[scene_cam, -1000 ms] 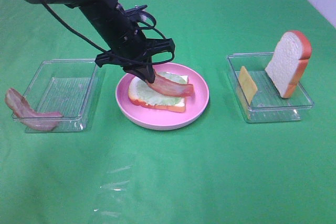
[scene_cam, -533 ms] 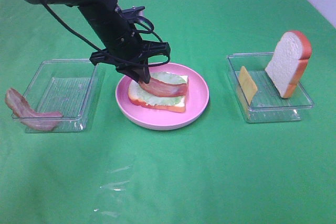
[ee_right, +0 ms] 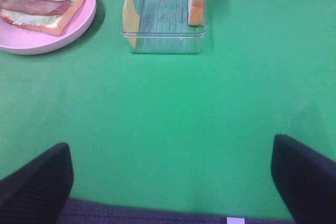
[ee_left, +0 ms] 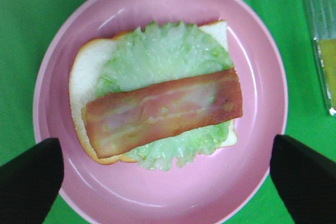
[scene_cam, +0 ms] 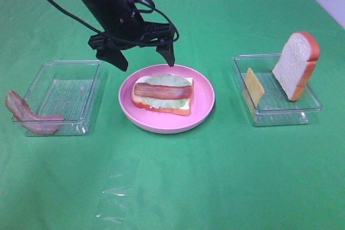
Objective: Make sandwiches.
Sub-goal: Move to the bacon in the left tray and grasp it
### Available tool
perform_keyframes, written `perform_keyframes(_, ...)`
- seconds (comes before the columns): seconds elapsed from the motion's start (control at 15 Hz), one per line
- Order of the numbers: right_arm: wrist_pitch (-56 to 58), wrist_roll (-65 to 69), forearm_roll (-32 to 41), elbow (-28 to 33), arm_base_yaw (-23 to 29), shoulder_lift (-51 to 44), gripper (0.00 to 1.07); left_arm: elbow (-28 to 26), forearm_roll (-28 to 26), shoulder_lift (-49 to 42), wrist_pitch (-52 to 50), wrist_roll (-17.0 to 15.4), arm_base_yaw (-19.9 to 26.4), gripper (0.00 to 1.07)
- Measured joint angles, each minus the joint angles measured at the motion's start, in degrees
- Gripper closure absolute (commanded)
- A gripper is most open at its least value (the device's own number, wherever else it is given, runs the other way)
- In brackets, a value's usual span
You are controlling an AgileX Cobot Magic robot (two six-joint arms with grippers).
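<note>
The half-built sandwich [scene_cam: 161, 94] lies on the round pink plate [scene_cam: 205, 109]: a white bread slice, pale lettuce [ee_left: 157, 56] and one bacon strip [ee_left: 163, 111] flat across the top. My left gripper [scene_cam: 144, 60] hangs open just above and behind the plate, one finger to each side, holding nothing. In the left wrist view its fingers [ee_left: 29, 182] flank the plate [ee_left: 262, 61]. My right gripper [ee_right: 170, 179] is open over bare green cloth, nearer than the right tray [ee_right: 165, 40], and does not show in the exterior view.
A clear tray [scene_cam: 277, 103] on the right holds a yellow cheese square [scene_cam: 254, 86] and an upright bread slice [scene_cam: 295, 64]. The clear tray [scene_cam: 62, 95] on the left has a second bacon strip [scene_cam: 27, 114] draped over its near left edge. A green cloth covers the table.
My left gripper opened and let go of the bacon strip, which now lies flat on the lettuce. The gripper then rose and drew back a little from the plate.
</note>
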Motion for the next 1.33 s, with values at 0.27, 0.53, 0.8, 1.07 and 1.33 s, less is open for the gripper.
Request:
perform_keyframes(0.27, 0.00, 0.00, 0.00, 0.00, 0.00, 0.00, 0.09, -2.12, 6.65, -3.21, 10.08, 0.11, 0.00, 0.06)
perform_keyframes(0.53, 0.00, 0.00, 0.00, 0.00, 0.00, 0.00, 0.09, -0.17, 15.87, -5.79, 17.82, 0.17, 0.46, 0.06)
perform_keyframes(0.8, 0.00, 0.00, 0.00, 0.00, 0.00, 0.00, 0.09, 6.53, 16.04, -12.32, 17.93, 0.80, 4.24, 0.06)
perform_keyframes(1.07, 0.00, 0.00, 0.00, 0.00, 0.00, 0.00, 0.09, 15.58, 16.44, -18.16, 17.99, 1.26, 12.72, 0.06)
perform_keyframes(1.33, 0.00, 0.00, 0.00, 0.00, 0.00, 0.00, 0.09, 29.56, 15.70, -25.55, 15.30, 2.58, 22.35, 0.06)
